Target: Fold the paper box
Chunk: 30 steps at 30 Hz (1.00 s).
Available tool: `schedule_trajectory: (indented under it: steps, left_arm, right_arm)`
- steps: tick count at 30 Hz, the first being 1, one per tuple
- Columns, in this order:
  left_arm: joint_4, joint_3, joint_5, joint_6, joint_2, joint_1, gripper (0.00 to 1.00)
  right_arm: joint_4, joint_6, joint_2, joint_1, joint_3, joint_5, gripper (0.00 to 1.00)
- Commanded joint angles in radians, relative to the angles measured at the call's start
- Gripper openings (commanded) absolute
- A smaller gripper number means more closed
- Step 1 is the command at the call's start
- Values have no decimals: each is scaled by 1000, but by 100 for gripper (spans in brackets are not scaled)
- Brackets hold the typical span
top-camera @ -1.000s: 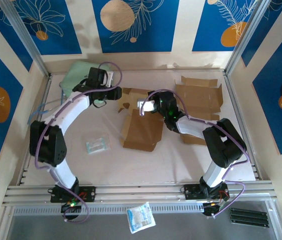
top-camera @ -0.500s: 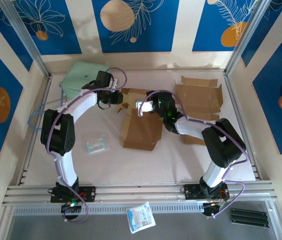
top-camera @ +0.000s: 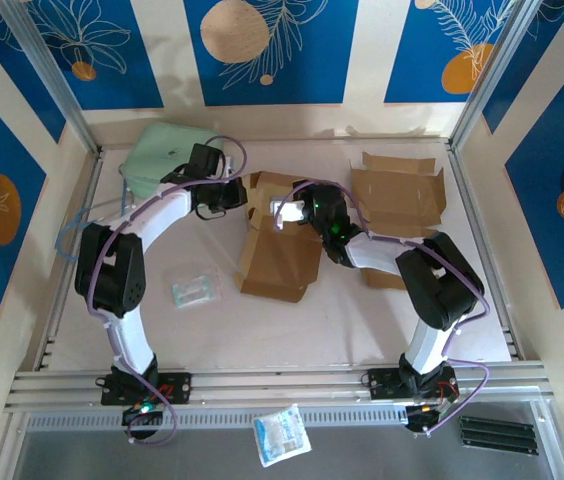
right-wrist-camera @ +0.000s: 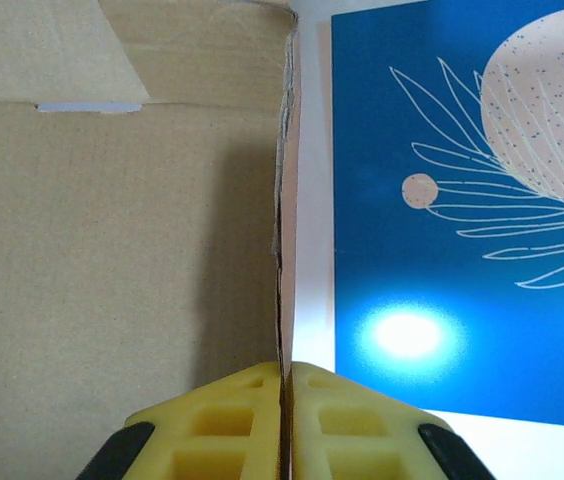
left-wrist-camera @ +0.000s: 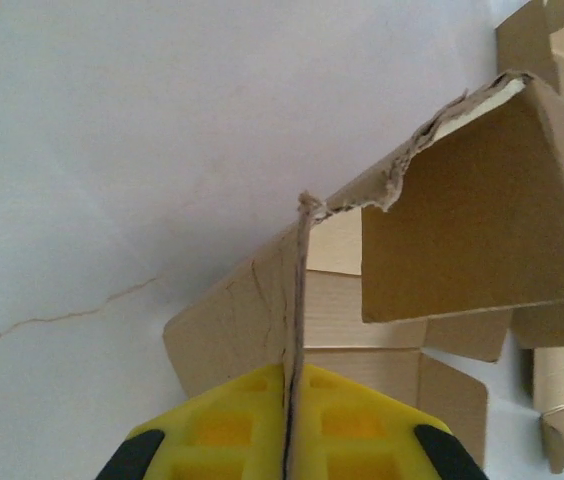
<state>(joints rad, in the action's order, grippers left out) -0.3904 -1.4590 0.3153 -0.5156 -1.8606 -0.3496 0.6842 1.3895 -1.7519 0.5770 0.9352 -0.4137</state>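
Brown cardboard paper box sits half-formed near centre of the white desk, a bit toward 12 o'clock: long panel lies flat toward 6, flaps raised at the 12 end. Left gripper: in left wrist view its yellow jaws are pinched tight on a thin raised box flap seen edge-on; flap's ragged top edge runs off toward 2 o'clock, where a folded panel stands up, w/ bare desk behind at 10 to 12. In top view this gripper is at the box's 10 o'clock corner, arm curving in from 8. Right gripper: jaws likewise clamped on an upright box wall, edge-on, brown inner face at 9 and a blue leaf-print wall panel at 3 w/ a bright glare spot on it. In top view it is at the box's 12 to 1 o'clock edge, wrist light glowing. The 2 grippers are near each other but apart, each on its own bit of card. Other items: a second, flat brown cardboard blank at 2 o'clock of the box, its near part under the right arm; a pale green soft bag at the desk's 10 o'clock corner, beyond the left arm; a small clear plastic packet at 8 o'clock of the box, well apart; a white-and-blue packet on the grey ledge at 6, in front of the arm bases.
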Motion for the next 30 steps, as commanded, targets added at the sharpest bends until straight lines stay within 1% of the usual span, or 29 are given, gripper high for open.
schedule_trajectory:
  steps: [1, 6, 8, 11, 13, 14, 19, 23, 24, 28, 30]
  left_arm:
    - [61, 13, 34, -84, 49, -20, 3]
    - [108, 56, -8, -142, 66, -51, 3]
    - [146, 72, -25, -139, 66, -64, 4]
    - [110, 30, -96, -97, 34, -74, 4]
    - [43, -30, -164, -87, 2, -72, 4]
    - [26, -47, -178, -88, -9, -74, 4]
    - [15, -84, -210, -182, -49, -74, 5]
    - [28, -105, -277, -202, -87, -75, 5]
    - [31, -115, -283, -208, -99, -73, 5]
    - [64, -137, -200, -248, -127, -76, 5]
    - [58, -147, -196, -253, -127, -78, 6]
  right_arm:
    - [60, 16, -19, 12, 28, -25, 10]
    - [77, 16, -26, 11, 30, -36, 10]
    - [81, 16, -29, 12, 28, -34, 10]
    - [86, 16, -31, 12, 26, -36, 10]
    - [88, 17, -29, 14, 24, -35, 10]
    - [88, 17, -28, 15, 21, -35, 10]
    - [100, 13, -25, 17, 13, -42, 10]
    - [101, 13, -25, 22, 5, -42, 10]
    - [100, 15, -24, 24, 4, -41, 10]
    - [96, 12, -24, 23, 2, -43, 11]
    - [98, 11, -24, 24, 4, -44, 11]
